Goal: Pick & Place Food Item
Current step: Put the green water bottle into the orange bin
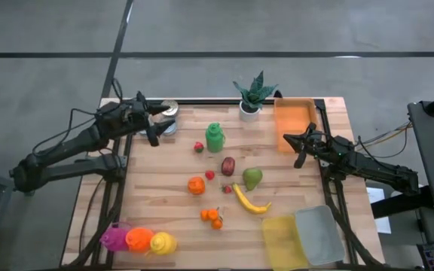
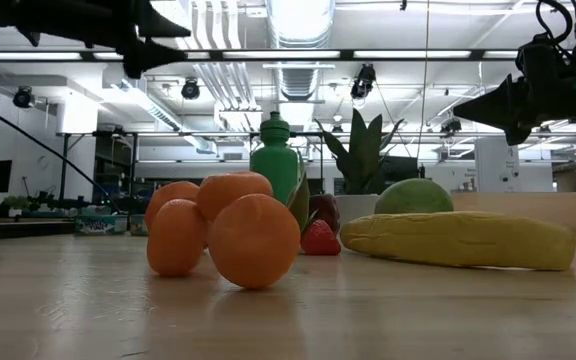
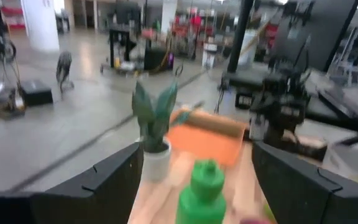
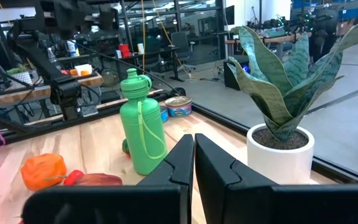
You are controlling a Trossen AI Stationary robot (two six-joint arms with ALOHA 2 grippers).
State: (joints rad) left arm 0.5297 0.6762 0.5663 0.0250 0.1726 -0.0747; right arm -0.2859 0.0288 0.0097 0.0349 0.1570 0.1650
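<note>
1. While raised above the far left corner of the light wooden slatted table (image 1: 164, 218), left gripper (image 1: 154, 124) with dark fingers spread wide and nothing between them, high over two round tin cans (image 1: 169, 117).
2. Right gripper (image 1: 298, 144) pressed fully shut and empty, lifted off the wood at the near edge of the orange plastic bin (image 1: 294, 120).
3. Near the middle of the table: green plastic squeeze bottle (image 1: 215, 137) upright, small red strawberry (image 1: 199, 147) just beside it, dark red apple (image 1: 228, 165), green pear (image 1: 253, 178), curved yellow banana (image 1: 250, 200).
4. Toward the front: round orange (image 1: 196, 185), cluster of small tangerines (image 1: 213, 217).
5. At the far edge: spiky green plant in a white pot (image 1: 252, 98).
6. At the front right corner: yellow tray (image 1: 285, 241) touching a clear tray (image 1: 319, 233).
</note>
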